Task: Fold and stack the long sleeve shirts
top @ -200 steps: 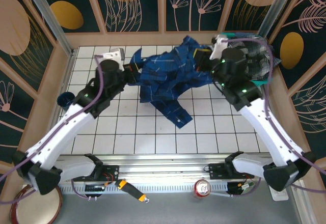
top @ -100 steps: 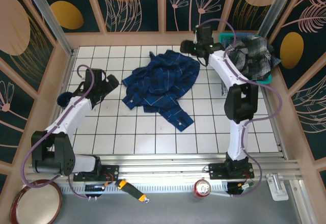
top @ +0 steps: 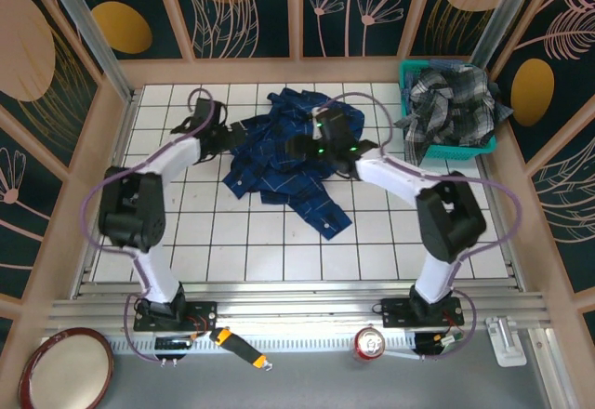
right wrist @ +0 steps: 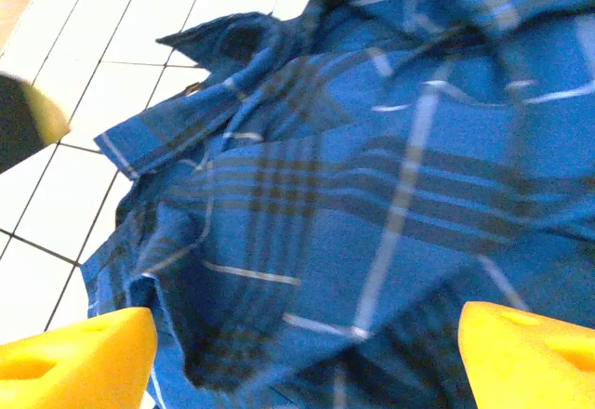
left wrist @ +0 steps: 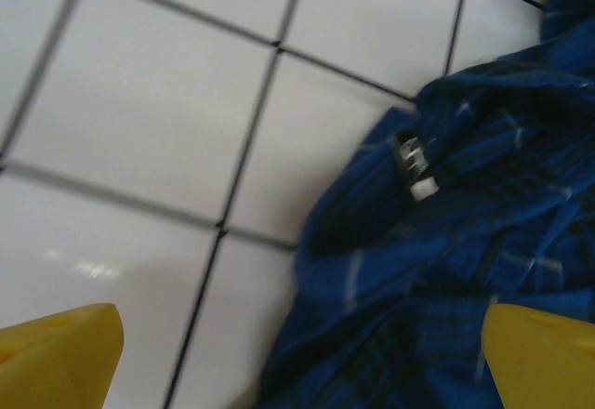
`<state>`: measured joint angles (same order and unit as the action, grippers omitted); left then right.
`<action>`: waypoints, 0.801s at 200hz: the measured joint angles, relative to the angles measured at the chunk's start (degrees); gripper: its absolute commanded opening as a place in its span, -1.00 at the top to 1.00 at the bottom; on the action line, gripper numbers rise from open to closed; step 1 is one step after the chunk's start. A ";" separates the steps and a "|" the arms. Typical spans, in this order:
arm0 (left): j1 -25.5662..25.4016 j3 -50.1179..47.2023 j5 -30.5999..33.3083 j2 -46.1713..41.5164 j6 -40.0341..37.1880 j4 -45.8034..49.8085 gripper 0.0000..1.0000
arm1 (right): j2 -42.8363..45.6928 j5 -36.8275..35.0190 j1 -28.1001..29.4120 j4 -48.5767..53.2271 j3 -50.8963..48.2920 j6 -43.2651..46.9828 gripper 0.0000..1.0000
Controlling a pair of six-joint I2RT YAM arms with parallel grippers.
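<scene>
The blue shirt (top: pixel 284 163) lies crumpled on the bench (top: pixel 186 232), just toward 12 o'clock from its middle, with one sleeve trailing off toward 5 o'clock. The grey shirt (top: pixel 451 102) sits bunched in the basket (top: pixel 407 74) at the bench's 1 o'clock corner, spilling over the rim.

The left fingers (top: pixel 231 136) are at the blue shirt's 9 o'clock edge, low over the tiles. On the left wrist camera their yellow pads (left wrist: pixel 58 358) stand wide apart at the two bottom corners with nothing between them: open. One pad is over bare tile, the other over the cloth, and the shirt's dark, rumpled edge runs between them; a small pale tag or button shows in a fold toward 1 o'clock.

The right fingers (top: pixel 302 147) are above the middle of the blue shirt, the arm reaching in from 4 o'clock. On the right wrist camera their yellow pads (right wrist: pixel 74 358) are also spread wide and grip nothing, with plaid cloth filling the space beyond them.

Off the bench, at the near rail, a can (top: pixel 370 342) stands at 5 o'clock and an orange-handled tool (top: pixel 237 347) lies at 7 o'clock.
</scene>
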<state>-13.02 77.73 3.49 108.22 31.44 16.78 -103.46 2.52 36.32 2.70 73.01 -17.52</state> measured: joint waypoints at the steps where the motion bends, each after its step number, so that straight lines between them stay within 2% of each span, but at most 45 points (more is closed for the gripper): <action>1: 0.00 0.00 0.00 0.00 0.00 0.00 -0.96 | -0.33 -0.04 0.15 -0.13 0.13 0.02 -0.70; 30: -1.31 10.67 -0.28 9.64 -4.00 2.38 -0.87 | -10.69 -3.06 2.25 -0.15 5.38 0.20 -0.63; 44: -1.36 14.93 -0.63 13.31 -5.44 3.02 -0.82 | -15.37 -5.35 1.84 1.99 9.09 0.33 -0.44; 49: -1.36 15.76 -0.96 14.36 -5.99 2.99 -0.79 | -16.41 -6.23 1.68 2.73 10.03 0.46 -0.30; 59: -1.36 15.93 -1.97 15.30 -6.95 3.08 -0.67 | -17.77 -7.76 1.14 4.07 10.95 0.39 0.18; 61: -1.36 15.91 -2.08 15.37 -6.97 3.17 -0.64 | -17.81 -7.85 1.11 4.09 10.95 0.28 0.22; 64: -1.36 15.78 -2.49 15.63 -7.06 3.28 -0.58 | -17.84 -8.24 0.98 4.66 10.95 0.52 0.41; 73: -1.36 15.56 -3.45 15.91 -7.43 3.43 -0.35 | -17.77 -9.09 0.68 5.57 10.95 0.24 0.66; 78: -1.36 15.47 -4.00 16.06 -7.67 3.43 -0.25 | -17.53 -9.53 0.39 5.68 10.93 0.31 0.90; 82: -1.36 15.43 -4.55 16.15 -7.85 3.43 -0.15 | -17.29 -9.86 0.24 5.95 10.93 0.31 0.99; 106: -1.36 13.97 -7.89 16.04 -7.69 2.29 0.60 | -13.75 -12.07 -0.76 8.15 10.75 0.79 1.00; 115: -1.31 12.85 -8.98 15.85 -7.48 1.66 1.00 | -11.21 -13.07 -1.40 9.01 10.71 1.29 1.00; 137: -0.70 9.57 -10.62 13.75 -6.69 0.74 1.00 | -3.54 -14.53 -4.17 11.02 10.71 3.26 1.00; 160: 2.21 3.32 -12.37 6.27 -4.02 -0.72 1.00 | 6.36 -15.89 -10.01 11.08 10.75 5.62 1.00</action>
<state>-10.81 81.06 -8.88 114.50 27.42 16.05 -97.10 -13.37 26.30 13.78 83.77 -11.90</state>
